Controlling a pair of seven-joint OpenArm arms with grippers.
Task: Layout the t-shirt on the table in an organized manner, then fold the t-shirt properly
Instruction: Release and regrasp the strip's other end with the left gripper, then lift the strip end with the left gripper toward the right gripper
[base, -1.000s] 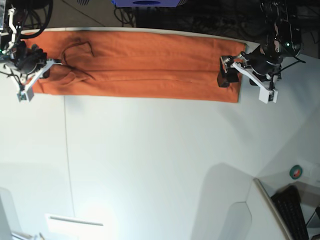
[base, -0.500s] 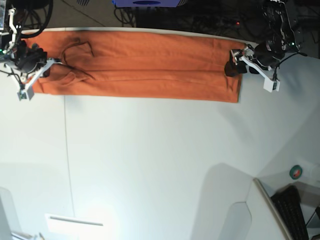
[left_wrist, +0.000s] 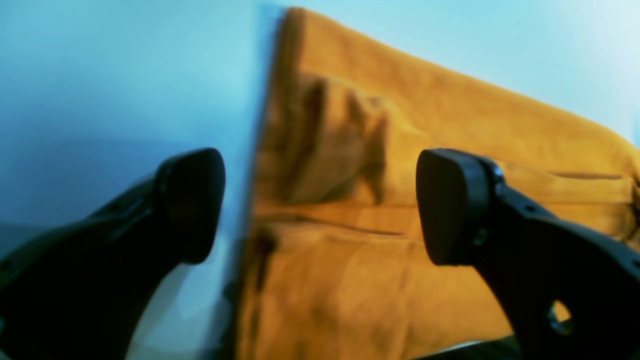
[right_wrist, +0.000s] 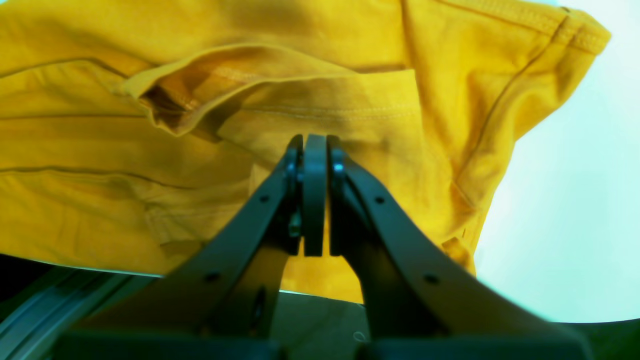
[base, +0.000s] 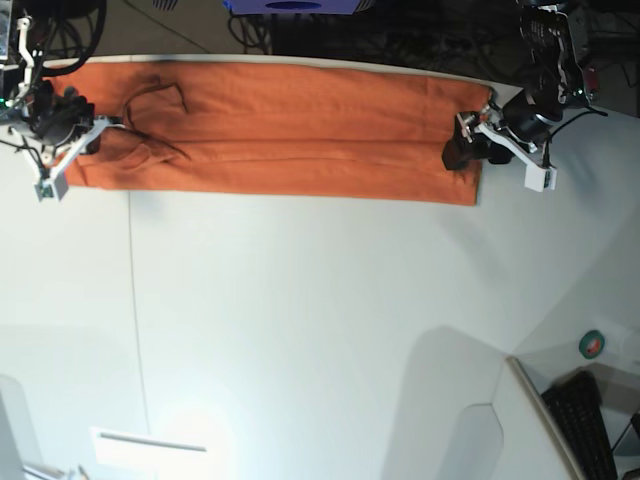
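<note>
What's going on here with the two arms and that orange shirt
A two-armed robot is working on an orange t-shirt that lies folded into a long, narrow band along the far edge of the white table. The right gripper is shut at the collar end of the shirt; whether it pinches cloth cannot be told. The left gripper hangs over the other end with its jaws open, one fingertip over the cloth and one over bare table, holding nothing.
</note>
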